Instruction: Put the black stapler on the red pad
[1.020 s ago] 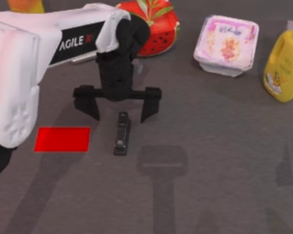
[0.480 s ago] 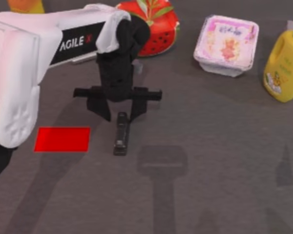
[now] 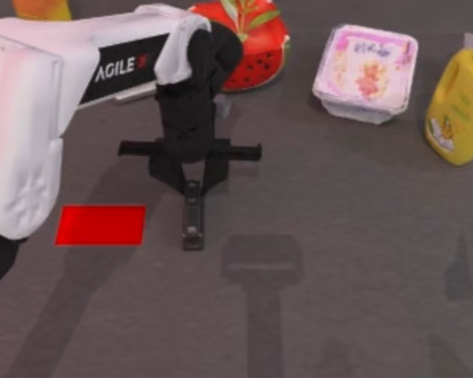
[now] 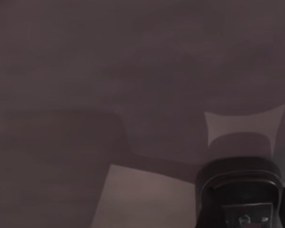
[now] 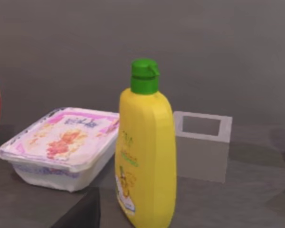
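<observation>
From above, my white AgileX left arm reaches in from the table's left, and its black two-finger left gripper (image 3: 191,183) stands over the far end of the small narrow black stapler (image 3: 192,217). The fingers look clenched on that end, one on each long side. The stapler lies flat on the grey table (image 3: 339,260), its long axis running from far to near, so the grip crosses its narrow width.

The flat bright-red rectangular pad (image 3: 101,225) lies just to the left of the stapler, apart from it, with bare table between. I judge the coming move to be a lift and a short carry leftward; nothing stands in that path.

Well clear at the far edge are a red watermelon-patterned box (image 3: 256,39), a pink-lidded white tray (image 3: 366,71) and a yellow bottle with a green cap (image 3: 459,106); a small grey open box (image 5: 202,145) sits behind the bottle.

My right arm is parked out of the top view; I cannot see its gripper.
</observation>
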